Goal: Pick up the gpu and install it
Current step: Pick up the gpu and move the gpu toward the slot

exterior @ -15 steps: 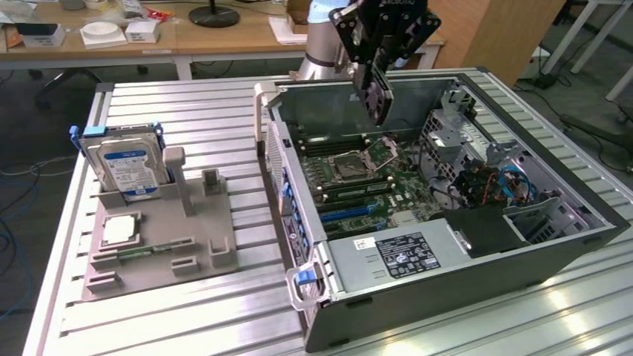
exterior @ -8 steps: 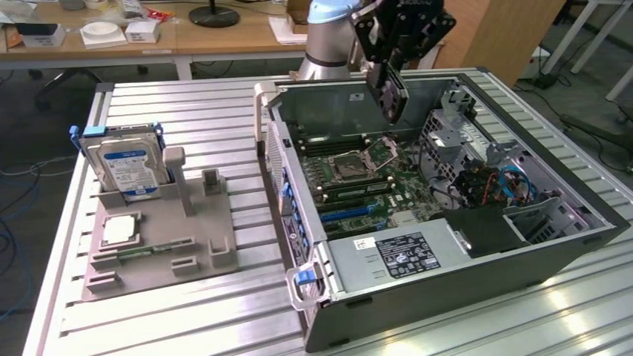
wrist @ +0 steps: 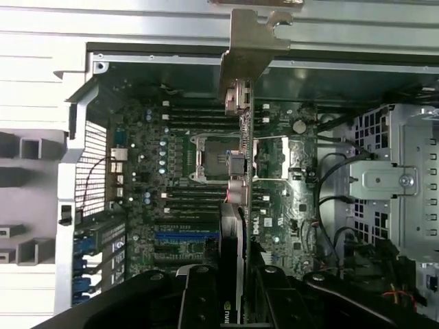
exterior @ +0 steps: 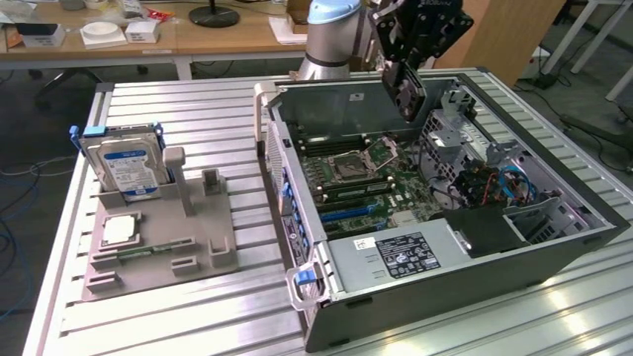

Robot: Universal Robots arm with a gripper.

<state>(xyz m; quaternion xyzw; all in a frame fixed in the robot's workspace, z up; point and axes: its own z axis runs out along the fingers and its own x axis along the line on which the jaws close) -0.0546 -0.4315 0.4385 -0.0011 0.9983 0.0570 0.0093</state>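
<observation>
The gpu (exterior: 408,93) hangs edge-down over the open computer case (exterior: 554,256), above the motherboard (exterior: 368,179). My gripper (exterior: 401,65) is shut on its upper part. In the wrist view the gpu (wrist: 238,205) appears edge-on as a slim dark strip running away from my gripper (wrist: 233,277), with its silver bracket (wrist: 250,42) at the far end, over the case wall. The card sits above the CPU socket (wrist: 209,156) area, clear of the board. A blue expansion slot (wrist: 185,234) lies beside the card's line.
On the grey fixture (exterior: 198,256) at the exterior view's left stand a silver hard drive (exterior: 126,167), a CPU chip (exterior: 118,228) and a green memory stick (exterior: 148,251). Inside the case are a power supply (exterior: 396,256), cables (exterior: 490,185) and a drive cage (wrist: 405,178).
</observation>
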